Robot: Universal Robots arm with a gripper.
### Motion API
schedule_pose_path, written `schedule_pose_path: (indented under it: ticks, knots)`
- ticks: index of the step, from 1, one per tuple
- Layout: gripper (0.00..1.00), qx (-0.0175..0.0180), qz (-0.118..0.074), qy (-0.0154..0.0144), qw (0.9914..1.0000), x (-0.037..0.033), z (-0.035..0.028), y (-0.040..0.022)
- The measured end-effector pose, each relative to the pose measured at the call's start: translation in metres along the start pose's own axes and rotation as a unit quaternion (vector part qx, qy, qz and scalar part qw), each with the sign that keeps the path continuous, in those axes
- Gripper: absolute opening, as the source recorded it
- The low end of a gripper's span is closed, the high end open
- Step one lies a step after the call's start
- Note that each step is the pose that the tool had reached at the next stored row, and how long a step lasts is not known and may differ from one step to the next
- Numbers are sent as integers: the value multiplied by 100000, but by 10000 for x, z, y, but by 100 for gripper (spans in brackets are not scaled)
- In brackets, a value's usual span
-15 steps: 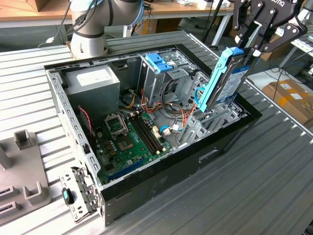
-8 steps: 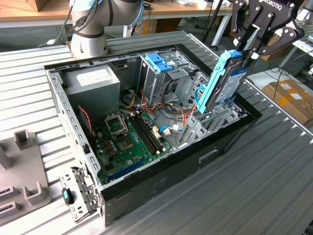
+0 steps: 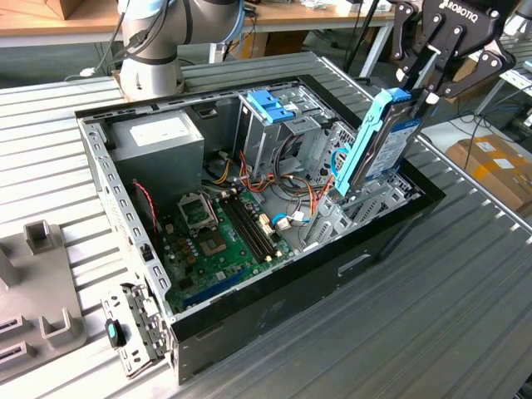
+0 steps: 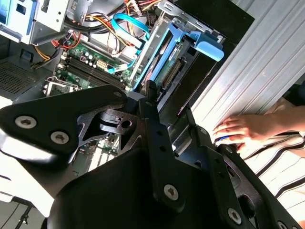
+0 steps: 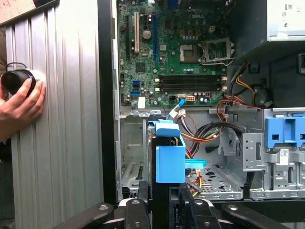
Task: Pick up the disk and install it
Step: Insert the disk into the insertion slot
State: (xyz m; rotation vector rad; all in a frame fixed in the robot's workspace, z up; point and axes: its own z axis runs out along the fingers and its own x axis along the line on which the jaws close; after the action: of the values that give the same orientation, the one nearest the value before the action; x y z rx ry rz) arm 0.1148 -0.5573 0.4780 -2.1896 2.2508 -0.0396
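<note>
Currently the gripper (image 3: 420,85) is clenched on the upper end of the disk (image 3: 378,145), one finger on each flat face. In the first wrist view the blue side rail sits squarely between the fingers. The disk hangs edge-on and tilted. Its lower end dips into the open computer case (image 3: 332,266) at the end toward the exterior view's right, over the grey metal bay (image 3: 366,204) by that end wall. Whether it touches the bay yet cannot be told. Thin light-blue cables (image 3: 337,162) loop just beside the lower rail. Further in lie the motherboard (image 3: 216,241), then the upright drive cage (image 3: 270,125) with its blue top, then the power supply (image 3: 158,137) in the far corner. The arm's base (image 3: 150,62) stands beyond the case at the back edge of the bench (image 3: 465,283). A person's hand (image 4: 248,129) holds a round black thing at the bench's outer edge, a good gap from the case wall. Risks, as judged: with the tilt, a rail could jam on the bay's lip rather than enter its guides. The cables could snag under the lower end. A grip on only the top end could let the disk pivot if it meets resistance. The hand is near the arm's working space.
</note>
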Motion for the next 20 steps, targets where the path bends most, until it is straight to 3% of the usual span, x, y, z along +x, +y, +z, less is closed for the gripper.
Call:
schedule_pose_path:
  ticks: [9, 14, 20]
  knots:
    - [35, 1, 0, -6, 100000, 0, 27, 21]
    - [35, 2, -1, 0, 100000, -1, 89, 23]
    - [35, 2, 1, 3, 100000, -1, 95, 24]
